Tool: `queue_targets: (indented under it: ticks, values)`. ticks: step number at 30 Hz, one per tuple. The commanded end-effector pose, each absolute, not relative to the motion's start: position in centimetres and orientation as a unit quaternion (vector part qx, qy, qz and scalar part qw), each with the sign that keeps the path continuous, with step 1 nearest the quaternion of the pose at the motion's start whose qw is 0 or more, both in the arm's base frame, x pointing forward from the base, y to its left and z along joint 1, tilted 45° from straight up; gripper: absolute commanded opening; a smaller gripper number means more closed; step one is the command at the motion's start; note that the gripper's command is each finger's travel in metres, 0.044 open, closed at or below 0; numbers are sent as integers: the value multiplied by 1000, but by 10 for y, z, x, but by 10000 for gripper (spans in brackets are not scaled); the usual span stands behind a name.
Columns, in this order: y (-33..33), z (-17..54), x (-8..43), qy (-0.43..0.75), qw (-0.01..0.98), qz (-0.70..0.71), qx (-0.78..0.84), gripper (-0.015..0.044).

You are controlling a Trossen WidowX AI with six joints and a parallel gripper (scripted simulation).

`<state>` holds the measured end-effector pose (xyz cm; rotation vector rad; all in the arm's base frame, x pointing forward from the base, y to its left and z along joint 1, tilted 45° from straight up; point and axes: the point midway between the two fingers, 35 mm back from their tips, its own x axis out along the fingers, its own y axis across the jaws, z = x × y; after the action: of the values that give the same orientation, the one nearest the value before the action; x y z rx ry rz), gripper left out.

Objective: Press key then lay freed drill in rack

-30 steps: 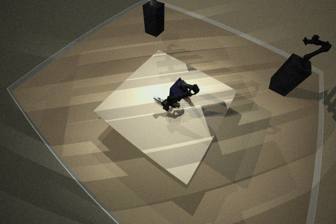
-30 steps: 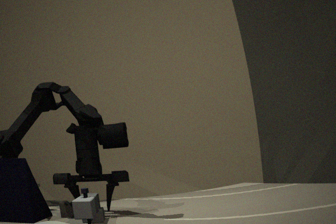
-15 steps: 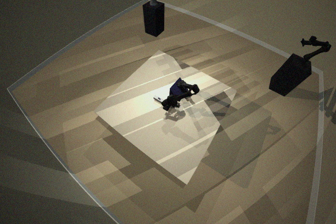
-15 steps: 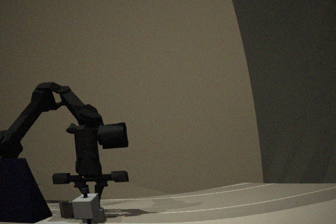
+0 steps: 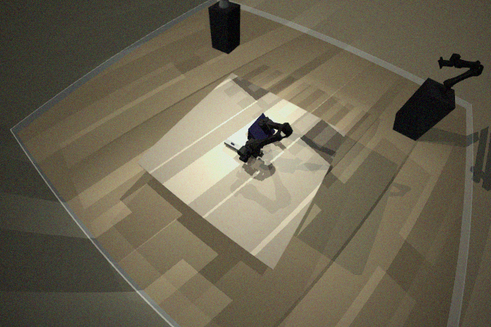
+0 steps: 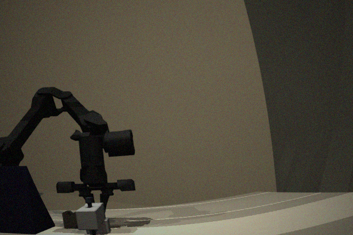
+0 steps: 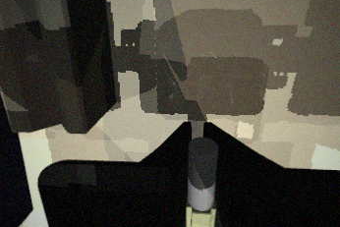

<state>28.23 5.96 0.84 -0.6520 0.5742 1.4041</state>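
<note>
The gripper [image 5: 255, 156] [image 6: 97, 210] [image 7: 197, 129] points down, its fingers drawn close together and pinching a small grey cylinder [image 7: 202, 165], apparently the drill. The cylinder shows a dark upper part and a paler lower part, with a yellowish piece [image 7: 200, 218] just beyond its pale end. In the exterior view the fingers come down behind a pale block [image 5: 234, 144] [image 6: 88, 219], which has a dark pin [image 6: 89, 202] upright on top; whether that pin is the key cannot be told. A brown block [image 6: 69, 219] is at the left of the pale one. A dark ridged block [image 7: 81, 52] fills the left of the wrist view, apart from the cylinder. The black arm [image 5: 282, 131] [image 6: 76, 108] reaches from a dark blue stand [image 5: 258, 130] [image 6: 20, 199], at left in the exterior view. Any writing on these parts is too dark or small to read.
</note>
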Motion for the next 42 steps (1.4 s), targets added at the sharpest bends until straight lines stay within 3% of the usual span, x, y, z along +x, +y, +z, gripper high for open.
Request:
queue_targets:
  ticks: [1, 20, 36, 42]
  values:
    - [64, 14, 282, 255, 679, 625, -289, 0]
    - [85, 35, 281, 255, 679, 625, -289, 0]
    - [79, 27, 282, 255, 679, 625, -289, 420]
    - [77, 24, 282, 255, 679, 625, -289, 440]
